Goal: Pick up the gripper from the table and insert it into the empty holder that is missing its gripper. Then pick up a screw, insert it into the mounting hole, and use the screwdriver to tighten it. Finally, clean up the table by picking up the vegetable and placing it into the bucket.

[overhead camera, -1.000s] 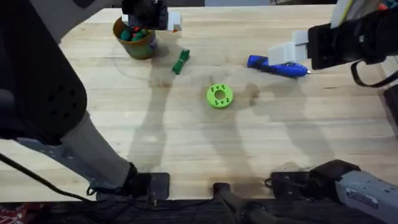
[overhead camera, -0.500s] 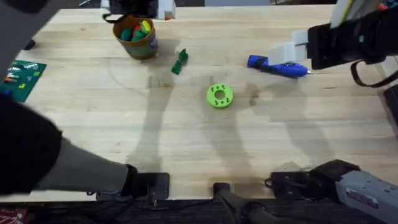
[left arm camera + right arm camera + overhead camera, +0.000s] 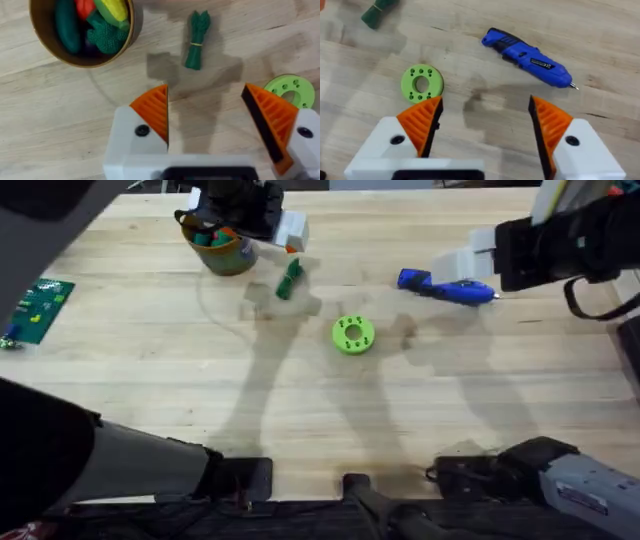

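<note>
- A pale wooden table (image 3: 300, 400) seen from above, with a flat green disc (image 3: 352, 334) pierced with holes lying near its middle; every place below is given relative to this disc.
- The screwdriver (image 3: 446, 286), with a bright blue handle and a short metal tip, lies flat on the wood to the right of the disc and a little farther back, apart from it.
- The bucket (image 3: 220, 246), a small round yellow-ochre cup, stands upright well to the left of the disc and farther back. From the left wrist view it holds several toy foods in green, red and yellow.
- The vegetable (image 3: 290, 279), a small dark green bundle, lies on the table between the bucket and the disc, touching neither.
- A green card with printed blocks (image 3: 36, 308) lies far to the left of the disc, near the table's edge.
- The left gripper (image 3: 215, 117) hovers above the wood between the bucket and the disc, close beside the vegetable. Its 2 orange ribbed pads (image 3: 154, 107) stand wide apart with nothing between them.
- The right gripper (image 3: 485, 125) hangs above the table to the right of the disc, over the screwdriver's side. Its 2 fingers are spread wide and hold nothing; the screwdriver lies beyond the pads, untouched.
</note>
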You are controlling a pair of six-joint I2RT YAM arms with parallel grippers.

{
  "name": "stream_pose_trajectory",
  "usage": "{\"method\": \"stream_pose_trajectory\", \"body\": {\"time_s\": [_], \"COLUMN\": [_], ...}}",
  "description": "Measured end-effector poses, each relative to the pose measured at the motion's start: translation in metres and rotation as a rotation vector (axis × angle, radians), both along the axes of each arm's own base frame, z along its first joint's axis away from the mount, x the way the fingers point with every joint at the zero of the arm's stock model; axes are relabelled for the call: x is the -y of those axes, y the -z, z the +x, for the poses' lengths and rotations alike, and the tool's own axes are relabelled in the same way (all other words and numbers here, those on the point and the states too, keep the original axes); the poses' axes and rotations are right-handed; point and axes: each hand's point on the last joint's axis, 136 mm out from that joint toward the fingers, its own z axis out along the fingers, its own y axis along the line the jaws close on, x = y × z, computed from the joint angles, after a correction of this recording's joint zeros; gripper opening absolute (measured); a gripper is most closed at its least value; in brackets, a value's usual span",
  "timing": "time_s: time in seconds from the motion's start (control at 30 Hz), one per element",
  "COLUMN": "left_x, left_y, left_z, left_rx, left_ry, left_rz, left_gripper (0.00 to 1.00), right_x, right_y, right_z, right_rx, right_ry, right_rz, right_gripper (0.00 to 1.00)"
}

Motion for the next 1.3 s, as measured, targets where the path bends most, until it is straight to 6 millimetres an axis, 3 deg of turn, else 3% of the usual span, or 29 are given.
{"method": "stream_pose_trajectory", "body": {"time_s": [0.23,0.37,0.47,0.7,0.8,1.13,1.23,1.27,1.3], "left_x": [0.004,0.015,0.018,0.026,0.030,0.035,0.034,0.034,0.034], "left_y": [0.003,0.019,0.047,0.131,0.153,0.155,0.156,0.157,0.157], "left_z": [-0.004,-0.008,-0.006,0.008,0.014,0.039,0.038,0.038,0.037], "left_rx": [-0.027,-0.103,-0.174,-0.312,-0.323,-0.223,-0.227,-0.228,-0.230], "left_ry": [-0.002,-0.014,-0.022,0.002,0.019,0.084,0.096,0.097,0.101], "left_rz": [-0.032,-0.091,-0.091,-0.058,-0.049,-0.038,-0.028,-0.029,-0.029], "left_gripper": [0.889,0.889,0.889,0.889,0.889,0.880,0.745,0.644,0.483], "right_x": [0.000,0.000,0.000,0.000,0.000,-0.003,-0.003,-0.003,-0.003], "right_y": [0.000,0.000,0.000,0.000,0.001,0.021,0.021,0.022,0.021], "right_z": [0.000,0.000,0.000,0.000,0.001,0.009,0.009,0.009,0.009], "right_rx": [0.000,0.000,0.000,0.000,-0.004,-0.073,-0.076,-0.076,-0.076], "right_ry": [0.000,0.000,0.000,0.000,0.000,0.000,0.000,0.000,0.000], "right_rz": [0.000,0.000,0.000,0.000,-0.001,-0.024,-0.025,-0.025,-0.025], "right_gripper": [0.996,0.996,0.996,0.996,0.996,0.996,0.996,0.996,0.996]}}
